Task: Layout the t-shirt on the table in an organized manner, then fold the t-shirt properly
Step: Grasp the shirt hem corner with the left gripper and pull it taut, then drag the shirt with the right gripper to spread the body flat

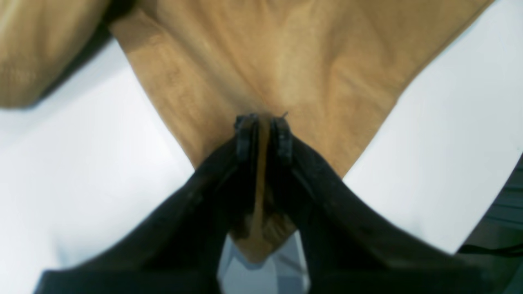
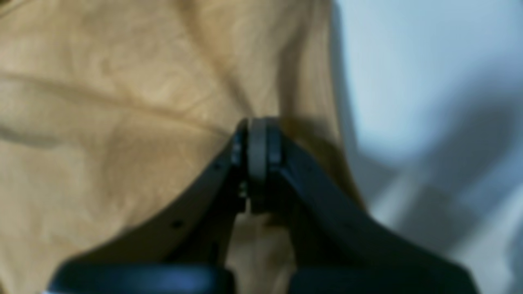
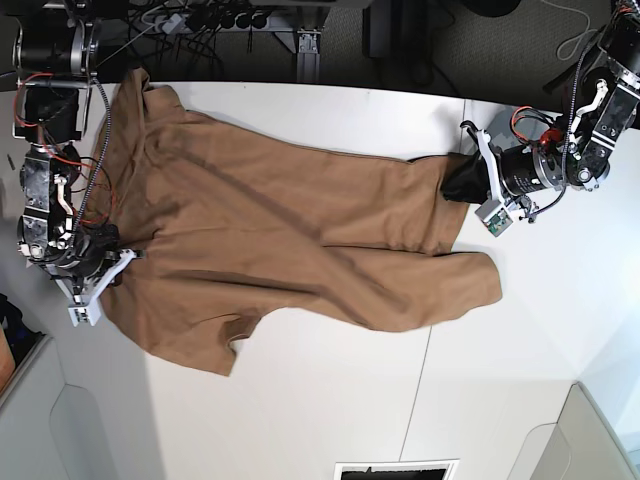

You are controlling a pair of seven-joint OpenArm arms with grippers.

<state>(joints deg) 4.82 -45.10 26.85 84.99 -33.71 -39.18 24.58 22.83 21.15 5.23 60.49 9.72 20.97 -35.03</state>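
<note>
The tan-brown t-shirt [image 3: 300,230] lies stretched lengthwise across the white table [image 3: 330,400], with a long crease running between my two grippers. My left gripper [image 3: 458,180] is shut on the shirt's edge at the right of the base view. In the left wrist view its fingertips [image 1: 263,128] pinch a thin fold of the t-shirt [image 1: 286,61], and the cloth pulls into a taut point. My right gripper [image 3: 118,262] is shut on the shirt's left edge. In the blurred right wrist view its gripper [image 2: 257,139] is pressed together, with the t-shirt [image 2: 102,122] around and under it.
Cables and dark equipment [image 3: 230,20] crowd the far edge behind the table. A dark rectangular opening [image 3: 395,470] sits at the front edge. Thin seam lines [image 3: 420,390] cross the tabletop. In the left wrist view the table's edge [image 1: 486,228] is close on the right.
</note>
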